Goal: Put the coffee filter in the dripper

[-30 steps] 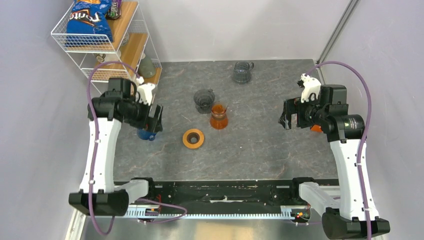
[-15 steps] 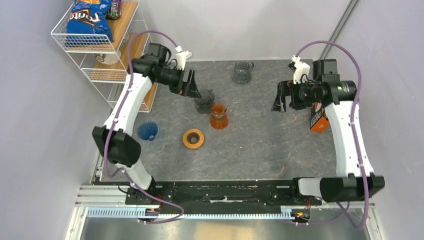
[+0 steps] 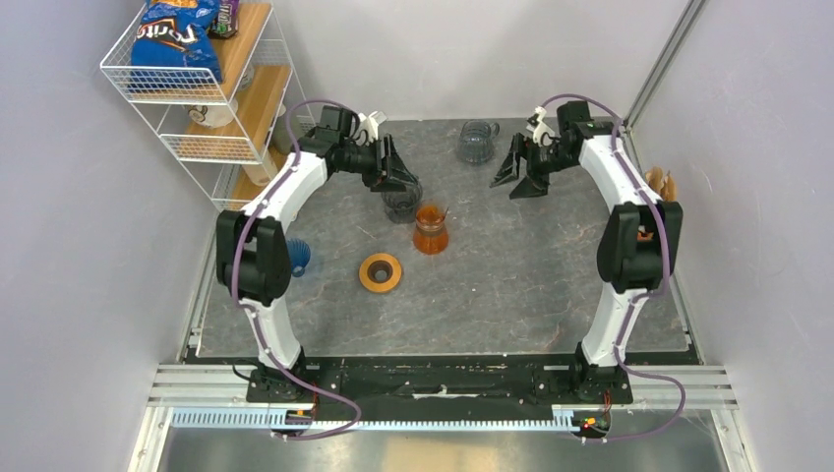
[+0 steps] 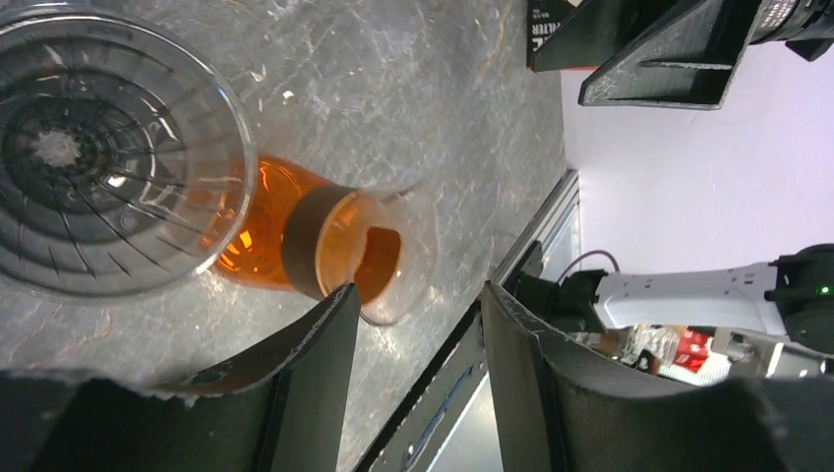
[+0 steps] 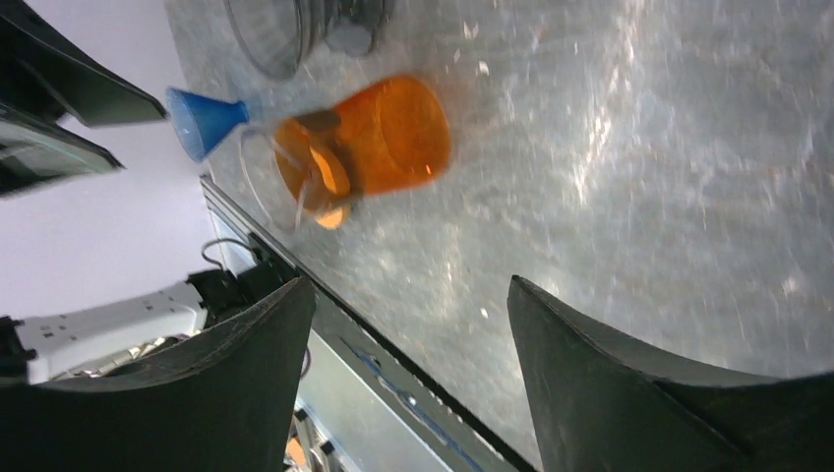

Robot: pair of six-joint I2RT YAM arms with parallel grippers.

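A smoky glass dripper [image 3: 401,197] stands at the back middle of the table and fills the upper left of the left wrist view [image 4: 98,147]. My left gripper [image 3: 395,173] is open and empty just above and behind it [image 4: 418,320]. My right gripper [image 3: 519,173] is open and empty over the table's back right [image 5: 408,305]. A tan, paper-like thing [image 3: 660,183] that may be filters sits at the right wall. A blue cone dripper [image 3: 294,256] stands at the left [image 5: 202,118].
An orange glass carafe [image 3: 430,228] stands right in front of the glass dripper [image 4: 315,246]. An orange ring [image 3: 380,271] lies nearer the front. A grey glass mug [image 3: 477,142] is at the back. A wire shelf rack [image 3: 211,93] with a chips bag stands at the back left.
Both arms have stretched far out toward the back of the table. The left gripper has gone from the blue cone to the glass dripper. The right gripper has moved back and inward.
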